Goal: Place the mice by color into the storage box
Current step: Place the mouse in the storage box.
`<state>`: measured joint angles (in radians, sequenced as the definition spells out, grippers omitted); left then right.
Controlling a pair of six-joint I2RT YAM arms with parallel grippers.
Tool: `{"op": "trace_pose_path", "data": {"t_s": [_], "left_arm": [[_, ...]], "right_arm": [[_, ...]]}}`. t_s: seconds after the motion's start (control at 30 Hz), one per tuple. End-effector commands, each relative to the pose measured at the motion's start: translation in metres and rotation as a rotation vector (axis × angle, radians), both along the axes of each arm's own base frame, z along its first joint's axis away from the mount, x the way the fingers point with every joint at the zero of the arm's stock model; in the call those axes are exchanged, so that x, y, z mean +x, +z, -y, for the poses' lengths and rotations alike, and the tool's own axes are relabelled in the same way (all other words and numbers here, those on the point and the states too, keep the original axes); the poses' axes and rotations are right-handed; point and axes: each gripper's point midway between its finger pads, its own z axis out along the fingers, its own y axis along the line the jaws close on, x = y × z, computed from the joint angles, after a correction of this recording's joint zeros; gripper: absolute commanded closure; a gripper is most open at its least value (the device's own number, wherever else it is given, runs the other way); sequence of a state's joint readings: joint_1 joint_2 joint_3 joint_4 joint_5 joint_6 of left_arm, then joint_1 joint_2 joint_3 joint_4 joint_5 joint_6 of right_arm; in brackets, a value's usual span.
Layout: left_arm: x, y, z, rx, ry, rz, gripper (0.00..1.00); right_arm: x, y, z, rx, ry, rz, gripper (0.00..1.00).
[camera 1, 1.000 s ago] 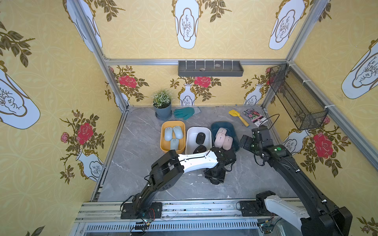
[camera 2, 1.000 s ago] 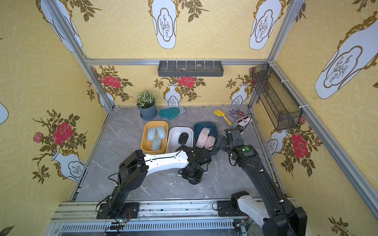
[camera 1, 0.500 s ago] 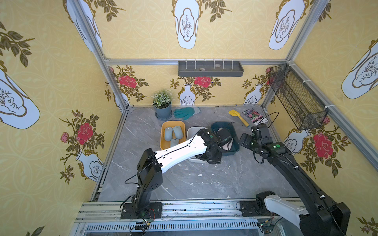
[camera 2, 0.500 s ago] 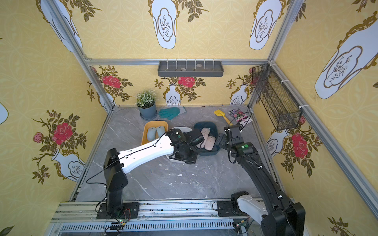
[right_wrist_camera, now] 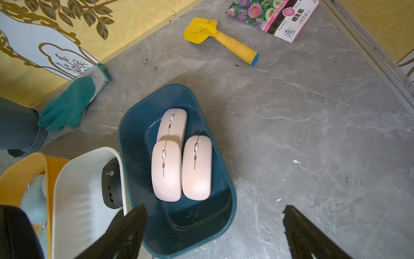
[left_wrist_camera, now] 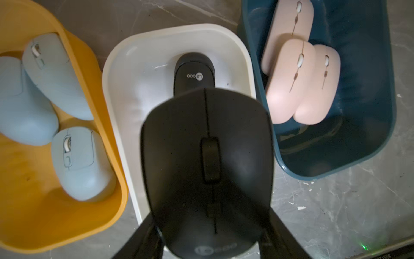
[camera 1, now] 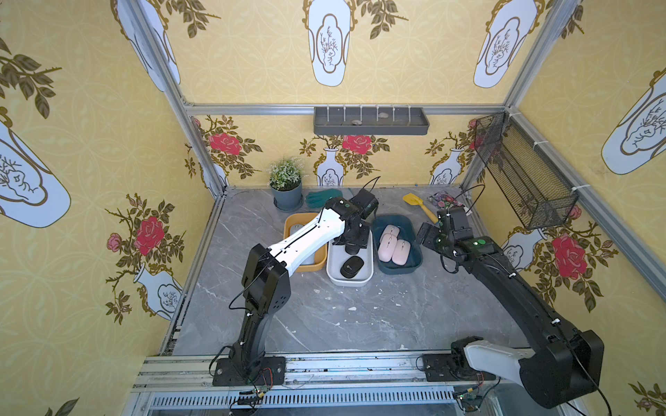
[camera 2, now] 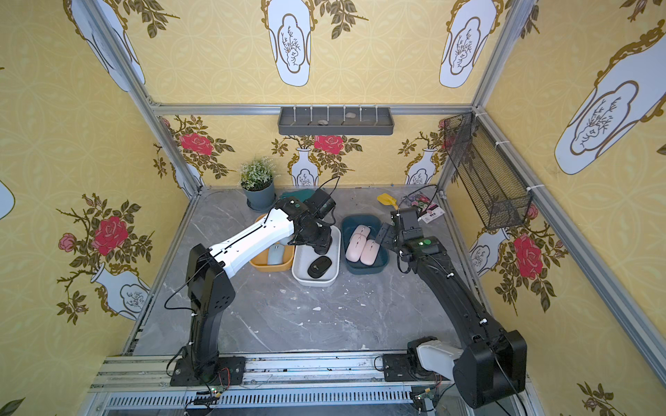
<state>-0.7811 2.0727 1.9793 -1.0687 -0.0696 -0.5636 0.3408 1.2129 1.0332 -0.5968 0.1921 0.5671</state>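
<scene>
You are seeing the left bin [camera 1: 310, 268], middle bin [camera 1: 347, 282] and right bin [camera 1: 414, 254] sitting side by side, mice [camera 1: 391, 248] lying in each.

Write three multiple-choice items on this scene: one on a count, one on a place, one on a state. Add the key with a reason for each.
1. How many pink mice lie in the dark blue bin?
A) two B) three C) four
2. Which bin does the left tool hang over?
A) orange B) the white bin C) dark blue
3. The right tool is:
A) open and empty B) shut on a pink mouse C) shut on a blue mouse

Key:
1 B, three pink shells show in both wrist views.
2 B, the black mouse it grips shows above the white floor.
3 A, its fingers stand wide apart with nothing between.
</scene>
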Motion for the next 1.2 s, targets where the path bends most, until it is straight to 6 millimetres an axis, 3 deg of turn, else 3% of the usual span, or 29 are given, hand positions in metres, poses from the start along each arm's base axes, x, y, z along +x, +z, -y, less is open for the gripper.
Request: {"op": "trace_pose_path", "data": {"t_s": [0.0,0.2,0.53,1.0,1.17], "left_arm": [[0.019,-0.015,0.004,-0.026,-0.051,0.005,0.43],[0.036,-0.048,-0.005,-0.021,-0.044,-0.049,0.43],[0.037,-0.093,-0.001,-0.007,-0.046,-0.122,0.42],[0.044,-0.121,-0.007,0.002,-0.018,-0.156,0.41],[0.043,-0.117,-0.009,0.009,-0.012,-0.154,0.35]], "right_arm": [[0.01,0.004,-0.001,-0.011,-0.004,0.024,0.03],[0.017,-0.007,-0.005,-0.017,0.002,-0.004,0.03],[0.026,-0.025,-0.009,-0.031,0.014,-0.041,0.04],[0.026,-0.037,-0.011,-0.027,0.018,-0.059,0.03],[0.026,-0.035,-0.011,-0.024,0.019,-0.054,0.03]]}}
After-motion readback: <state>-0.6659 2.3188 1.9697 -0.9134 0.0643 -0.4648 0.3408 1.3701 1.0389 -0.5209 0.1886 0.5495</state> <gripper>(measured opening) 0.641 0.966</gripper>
